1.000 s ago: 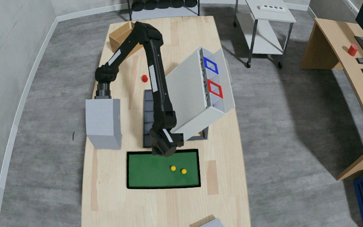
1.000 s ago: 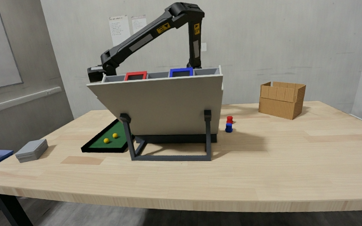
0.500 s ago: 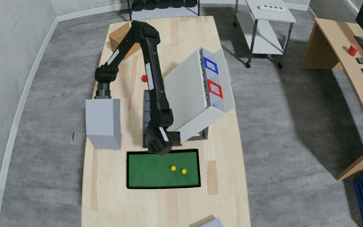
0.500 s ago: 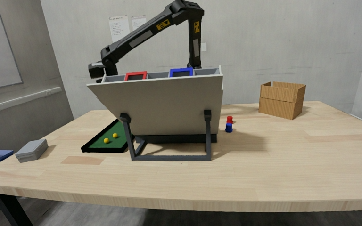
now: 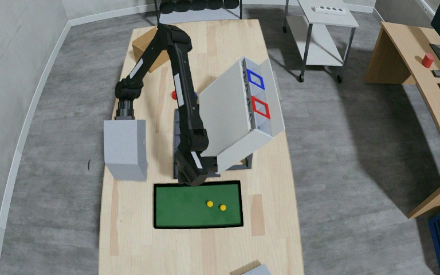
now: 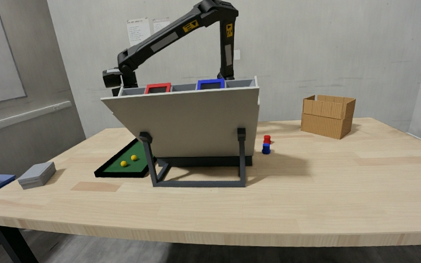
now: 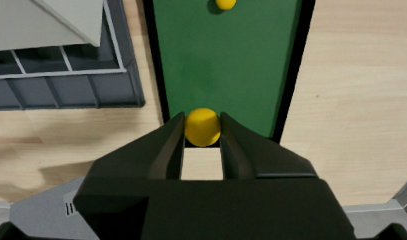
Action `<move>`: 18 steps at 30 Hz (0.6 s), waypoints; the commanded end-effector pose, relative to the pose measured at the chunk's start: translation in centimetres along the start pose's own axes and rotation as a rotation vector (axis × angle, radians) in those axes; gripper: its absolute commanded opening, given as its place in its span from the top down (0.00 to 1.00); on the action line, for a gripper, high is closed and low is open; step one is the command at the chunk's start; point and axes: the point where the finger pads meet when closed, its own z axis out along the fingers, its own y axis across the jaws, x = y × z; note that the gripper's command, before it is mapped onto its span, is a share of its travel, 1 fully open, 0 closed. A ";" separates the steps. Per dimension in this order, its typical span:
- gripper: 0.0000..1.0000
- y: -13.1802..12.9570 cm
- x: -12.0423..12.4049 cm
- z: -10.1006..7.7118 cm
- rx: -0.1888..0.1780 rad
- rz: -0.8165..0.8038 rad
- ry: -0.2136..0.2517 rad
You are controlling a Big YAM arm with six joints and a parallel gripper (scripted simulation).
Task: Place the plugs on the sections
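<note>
My gripper is shut on a yellow marble and holds it well above the near edge of the green tray. In the top view the gripper hangs beside the low end of the grey cover. Two more yellow marbles lie in the tray. The red-banded funnel and blue-banded funnel sit along the cover's top. The red plug and blue plug stand on the table beside the stand. The dark sectioned base lies under the cover.
A tall grey box stands at the arm's base, left of the gripper. A cardboard box sits at the far end of the table. A small grey box lies near the table's other end. The stand's dark frame rests on the table.
</note>
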 end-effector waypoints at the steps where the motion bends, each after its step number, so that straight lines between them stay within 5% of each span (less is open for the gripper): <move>1: 1.00 -0.5 -1.5 -1.7 0.036 -0.046 -0.017; 3: 1.00 -0.5 -1.5 -1.7 0.036 -0.046 -0.017; 18: 1.00 8.2 -5.9 -12.0 0.024 -0.034 -0.250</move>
